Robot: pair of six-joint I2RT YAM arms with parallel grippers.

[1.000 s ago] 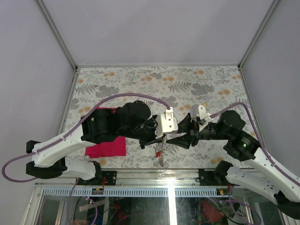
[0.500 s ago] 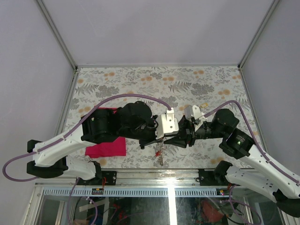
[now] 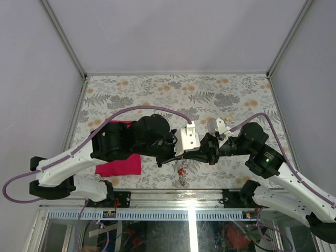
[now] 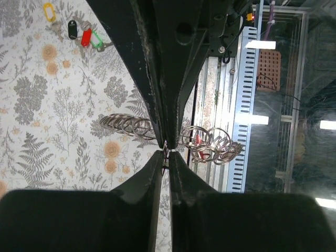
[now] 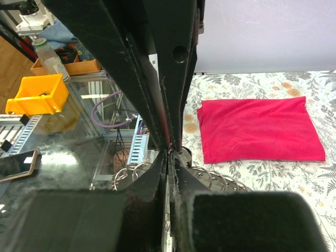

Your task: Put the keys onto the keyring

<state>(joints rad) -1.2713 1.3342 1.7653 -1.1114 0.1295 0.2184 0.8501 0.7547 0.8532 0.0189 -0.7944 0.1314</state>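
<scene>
Scene: Two black-fingered robot arms are pictured tip to tip at the lower centre of the overhead view, above the near edge of a floral-patterned table [image 3: 157, 89].
Left gripper: The left gripper [image 4: 165, 153] is shown closed to a hairline slit. Its tips are nipped on a silvery keyring [image 4: 126, 126] made of linked wire loops.
Right gripper: The right gripper [image 5: 169, 156] is pressed fully shut. Its tips are set against the left one's at the same spot on the chain. Whether a loop is caught between them cannot be told.
Keyring: The keyring is held off the table where the two sets of tips meet. In the left wrist view it is strung across the middle of the frame, with loops to either side of the fingers. In the overhead view it is seen dangling just below the meeting point.
Key on the ring: A small red-headed key [image 4: 199, 139] is seen among the loops, right of centre in the left wrist view.
Loose keys: Three small keys [image 4: 85, 37] with black, red and green plastic heads are laid together on the table. They are seen at the upper left of the left wrist view, well apart from the keyring. A small yellow loop [image 4: 49, 10] is seen near them at the top edge.
Cloth: A flat magenta cloth [image 5: 257, 128] is spread on the table. It is seen right of centre in the right wrist view and at lower left in the overhead view.
</scene>
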